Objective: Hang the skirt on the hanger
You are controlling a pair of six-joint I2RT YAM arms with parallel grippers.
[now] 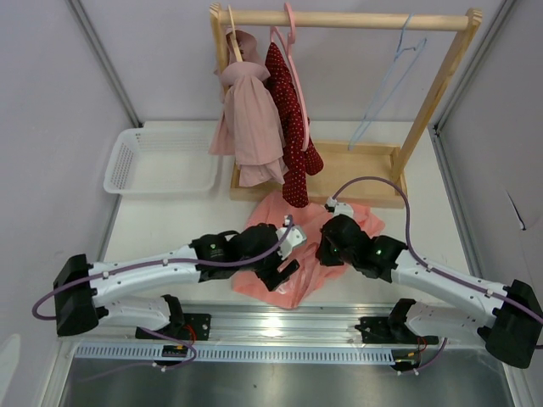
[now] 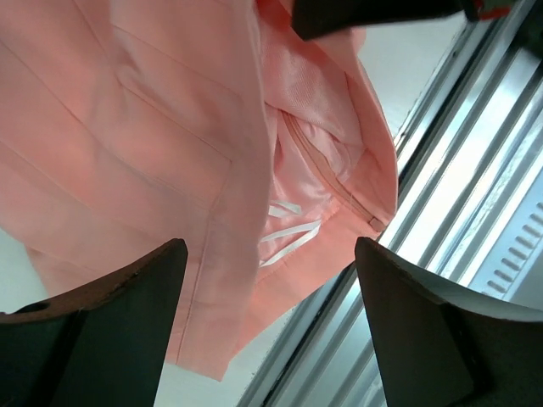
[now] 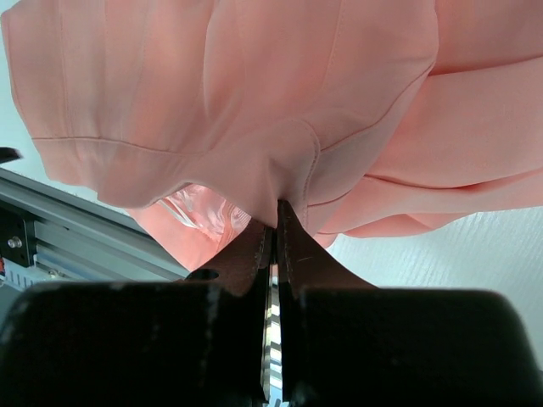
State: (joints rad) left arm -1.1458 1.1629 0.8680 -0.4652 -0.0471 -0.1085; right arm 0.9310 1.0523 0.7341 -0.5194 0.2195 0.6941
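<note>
The salmon-pink skirt (image 1: pixel 288 275) lies bunched on the white table between my two grippers. My right gripper (image 3: pixel 277 206) is shut on a fold of the skirt (image 3: pixel 254 102) and pinches its waistband edge. My left gripper (image 2: pixel 267 280) is open, its fingers (image 2: pixel 127 314) wide apart over the skirt's (image 2: pixel 153 144) waistband edge near the table's front rail. In the top view the left gripper (image 1: pixel 284 259) sits on the skirt's left side and the right gripper (image 1: pixel 327 246) on its right. The light-blue wire hanger (image 1: pixel 392 80) hangs bare on the wooden rail at the right.
A wooden clothes rack (image 1: pixel 348 19) stands at the back with a pale pink garment (image 1: pixel 249 119) and a dark red dotted garment (image 1: pixel 291 127) hung on its left. A white basket (image 1: pixel 161 161) sits at the back left. A metal rail (image 2: pixel 475 195) runs along the near table edge.
</note>
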